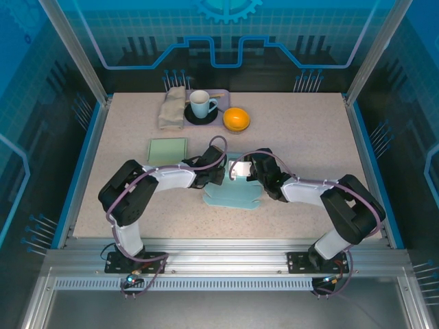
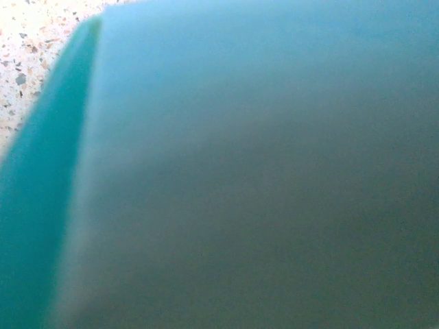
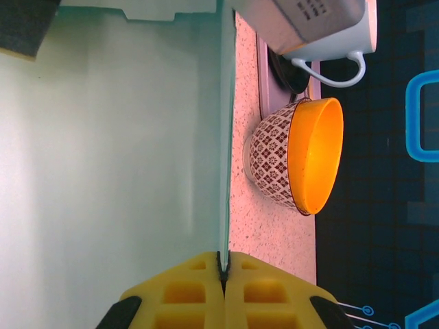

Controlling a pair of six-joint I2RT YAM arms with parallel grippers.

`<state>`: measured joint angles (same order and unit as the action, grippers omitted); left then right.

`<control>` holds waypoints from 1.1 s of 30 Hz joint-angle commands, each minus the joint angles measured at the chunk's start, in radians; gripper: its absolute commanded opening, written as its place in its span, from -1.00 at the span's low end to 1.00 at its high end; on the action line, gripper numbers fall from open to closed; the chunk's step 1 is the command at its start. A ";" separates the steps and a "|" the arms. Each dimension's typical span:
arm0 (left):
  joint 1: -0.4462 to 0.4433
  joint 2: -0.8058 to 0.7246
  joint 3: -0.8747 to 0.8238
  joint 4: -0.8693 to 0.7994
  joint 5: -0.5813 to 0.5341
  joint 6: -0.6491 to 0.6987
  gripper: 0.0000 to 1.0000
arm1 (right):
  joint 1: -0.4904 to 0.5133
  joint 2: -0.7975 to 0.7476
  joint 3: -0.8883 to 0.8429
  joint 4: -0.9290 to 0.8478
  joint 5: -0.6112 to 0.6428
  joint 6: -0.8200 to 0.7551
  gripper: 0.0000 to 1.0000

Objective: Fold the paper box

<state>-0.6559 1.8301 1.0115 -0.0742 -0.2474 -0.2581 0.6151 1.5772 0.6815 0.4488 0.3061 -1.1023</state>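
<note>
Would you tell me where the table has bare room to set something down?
Bare: the table right of the bowl, and the strip left of the green sheet. Crowded: the middle around the paper box, and around the mug.

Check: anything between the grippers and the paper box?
Nothing visible. The right gripper is shut on a panel edge of the paper box, and the left gripper is close up against it. The bowl and mug sit farther back, apart.
</note>
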 commanded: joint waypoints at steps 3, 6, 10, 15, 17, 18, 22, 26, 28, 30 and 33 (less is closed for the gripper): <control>0.025 -0.008 0.019 -0.132 -0.043 -0.053 -0.68 | -0.007 0.025 0.006 -0.058 -0.003 0.019 -1.00; 0.024 0.042 0.094 -0.269 -0.196 -0.125 -0.91 | 0.001 0.030 0.006 -0.054 0.015 0.009 -1.00; 0.024 0.070 0.125 -0.383 -0.347 -0.224 -0.93 | -0.004 0.029 0.000 -0.044 0.040 0.006 -1.00; 0.024 0.082 0.128 -0.404 -0.381 -0.252 -0.86 | -0.010 0.029 0.009 -0.049 0.035 0.008 -1.00; 0.021 0.063 0.106 -0.333 -0.295 -0.203 -0.77 | -0.008 0.029 0.011 -0.050 0.030 0.014 -1.00; 0.021 0.045 0.086 -0.279 -0.231 -0.177 -0.69 | -0.008 0.030 0.013 -0.048 0.029 0.017 -1.00; 0.020 -0.024 0.036 -0.145 -0.073 -0.129 -0.38 | -0.008 0.035 0.016 -0.045 0.028 0.025 -1.00; 0.020 -0.079 0.016 -0.096 -0.036 -0.112 -0.29 | -0.008 0.033 0.013 -0.047 0.027 0.028 -1.00; 0.020 -0.101 0.016 -0.098 -0.036 -0.112 -0.29 | -0.006 0.033 0.011 -0.047 0.027 0.030 -1.00; 0.019 -0.123 0.012 -0.097 -0.027 -0.115 -0.28 | -0.005 0.033 0.009 -0.049 0.028 0.028 -1.00; 0.019 -0.149 0.001 -0.091 -0.002 -0.122 -0.27 | -0.002 0.031 0.007 -0.050 0.031 0.024 -1.00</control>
<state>-0.6487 1.7302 1.0286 -0.1825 -0.2775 -0.3901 0.6163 1.5967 0.6956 0.4557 0.3145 -1.0885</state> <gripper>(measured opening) 0.364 0.043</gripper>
